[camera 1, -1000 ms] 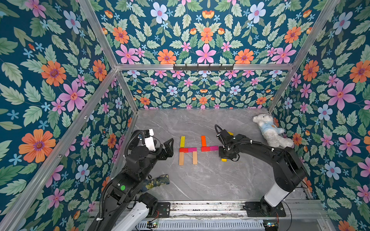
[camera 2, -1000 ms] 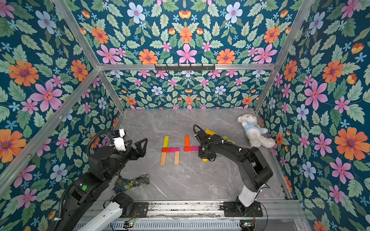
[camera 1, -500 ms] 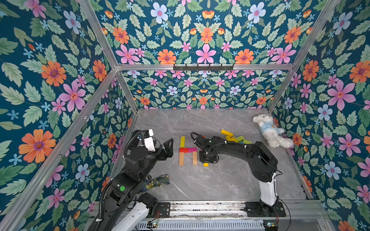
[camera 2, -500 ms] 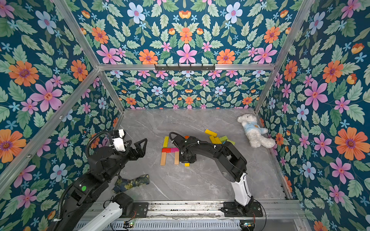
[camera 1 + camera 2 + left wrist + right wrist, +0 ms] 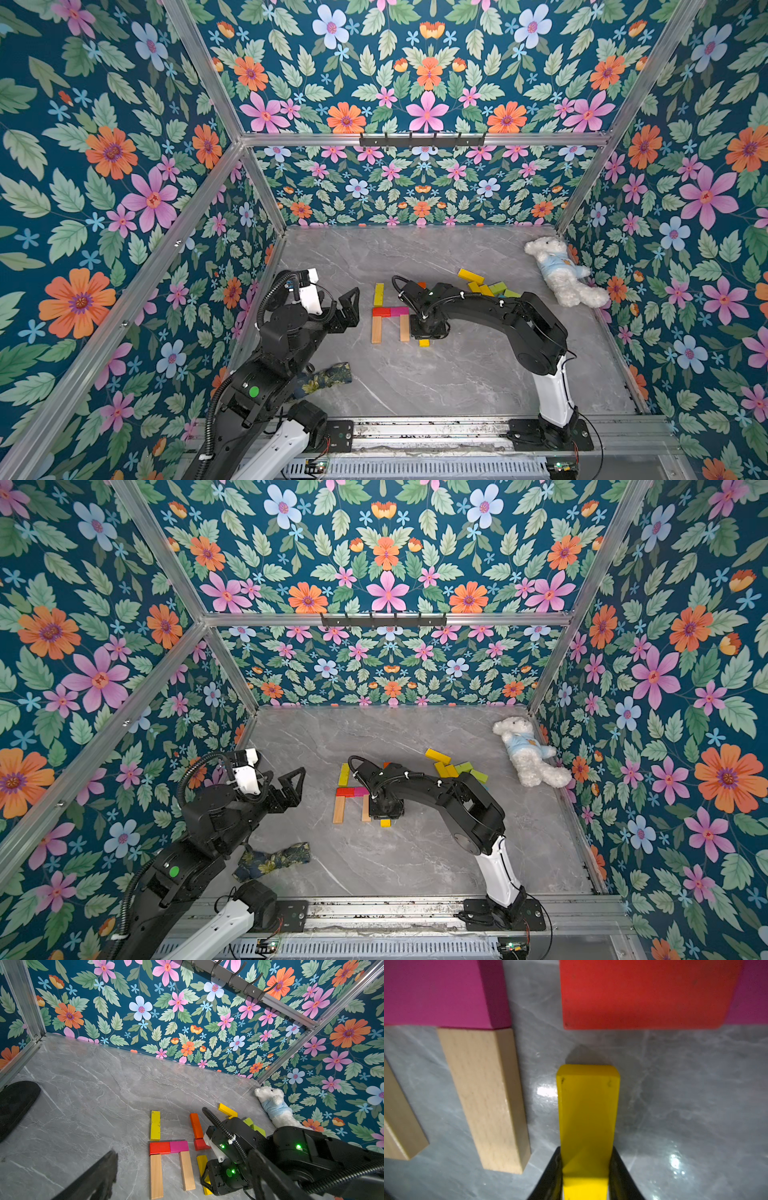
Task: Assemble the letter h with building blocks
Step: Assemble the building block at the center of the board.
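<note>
Trouble we foresee: the right claw (image 5: 585, 1159), clamped on the yellow block (image 5: 587, 1109) just beside the plain-wood plank (image 5: 488, 1095) and perhaps touching the tabletop (image 5: 675, 1095), could knock that plank askew when opening.

I work in a lab test booth, not a home. Flowered wallpaper (image 5: 424, 83) covers the left, right and far panels, framed by bare aluminium bars (image 5: 291, 139). My left arm (image 5: 286, 332) and right arm (image 5: 519, 320) are bolted to a metal rail (image 5: 436, 432) at the near edge of the grey marble-look desk (image 5: 457, 382), with a bare circuit board (image 5: 316, 467) below. A hook rack (image 5: 422, 140) hangs on the far wall.
</note>
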